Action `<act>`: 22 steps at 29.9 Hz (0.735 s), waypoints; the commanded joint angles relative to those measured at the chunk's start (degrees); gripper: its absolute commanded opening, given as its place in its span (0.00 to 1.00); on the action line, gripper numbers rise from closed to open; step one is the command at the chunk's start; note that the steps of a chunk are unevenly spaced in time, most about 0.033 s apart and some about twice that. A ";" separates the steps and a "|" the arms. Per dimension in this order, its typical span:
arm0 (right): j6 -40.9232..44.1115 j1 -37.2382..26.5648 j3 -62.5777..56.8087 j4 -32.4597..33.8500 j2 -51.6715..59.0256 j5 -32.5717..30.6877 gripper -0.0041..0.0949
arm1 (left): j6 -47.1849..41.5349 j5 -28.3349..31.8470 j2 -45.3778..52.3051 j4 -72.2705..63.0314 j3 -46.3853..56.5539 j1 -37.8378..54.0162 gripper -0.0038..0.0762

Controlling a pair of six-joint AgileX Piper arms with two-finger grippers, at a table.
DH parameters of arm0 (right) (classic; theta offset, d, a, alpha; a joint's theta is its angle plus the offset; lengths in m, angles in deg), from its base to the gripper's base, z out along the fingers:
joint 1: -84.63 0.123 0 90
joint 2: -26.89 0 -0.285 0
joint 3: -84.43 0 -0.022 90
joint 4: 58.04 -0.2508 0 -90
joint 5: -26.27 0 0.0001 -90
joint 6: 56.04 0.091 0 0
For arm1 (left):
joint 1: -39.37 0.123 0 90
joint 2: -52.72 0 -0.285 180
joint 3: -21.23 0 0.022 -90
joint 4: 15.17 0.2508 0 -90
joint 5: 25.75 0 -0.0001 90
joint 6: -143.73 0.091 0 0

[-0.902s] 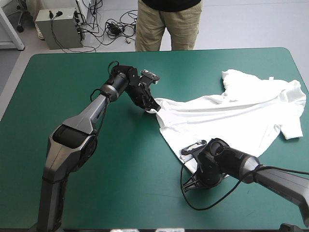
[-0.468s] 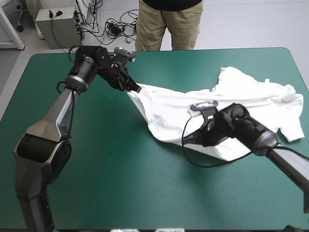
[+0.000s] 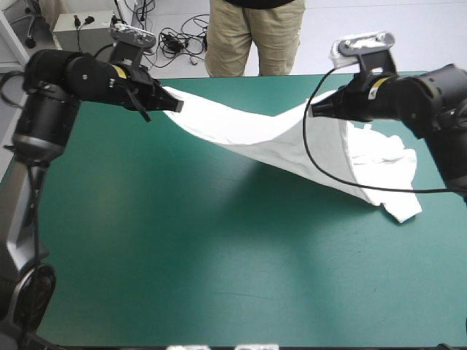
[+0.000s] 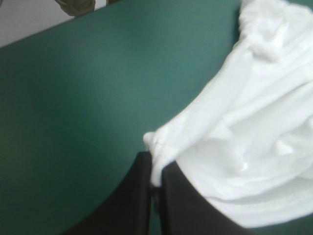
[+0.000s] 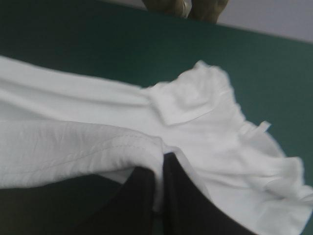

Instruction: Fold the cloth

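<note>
The white T-shirt hangs stretched in the air between my two grippers, above the far half of the teal-green table. Its other end lies crumpled on the table at the right. My left gripper is raised at the far left and shut on one corner of the T-shirt. My right gripper is raised at the far right, shut on a hemmed edge of the T-shirt. Both pairs of black fingers meet with cloth pinched between them: left gripper, right gripper.
The right arm's black cable arcs in front of the hanging cloth. A person's legs stand just beyond the far edge, not over the table.
Both grippers have risen and moved apart toward the far edge, lifting the T-shirt off the table and stretching it between them. Earlier the right gripper was low at the near hem.
</note>
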 commanded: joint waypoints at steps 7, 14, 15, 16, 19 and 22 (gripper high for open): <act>-3.15 -0.52 23.08 2.05 2.31 2.41 0.03 | -3.27 6.48 12.33 -0.32 -10.78 0.28 0.04; -7.82 -0.52 36.52 -0.19 2.39 4.24 0.02 | -4.55 9.95 13.81 -0.57 -23.61 0.28 0.04; -8.68 -0.52 37.87 -1.31 2.39 4.49 0.02 | -4.55 10.58 13.81 -0.57 -25.36 0.28 0.04; -9.39 -0.52 39.38 -2.64 2.39 4.86 0.02 | -4.55 11.13 13.81 -0.87 -26.99 0.28 0.04; -10.94 -0.52 42.75 -5.62 2.39 6.88 0.02 | -4.04 12.21 13.81 -2.22 -31.07 0.28 0.04; -11.09 -0.52 45.30 -6.10 2.39 8.52 0.03 | -2.70 13.38 14.19 -4.06 -33.81 0.28 0.04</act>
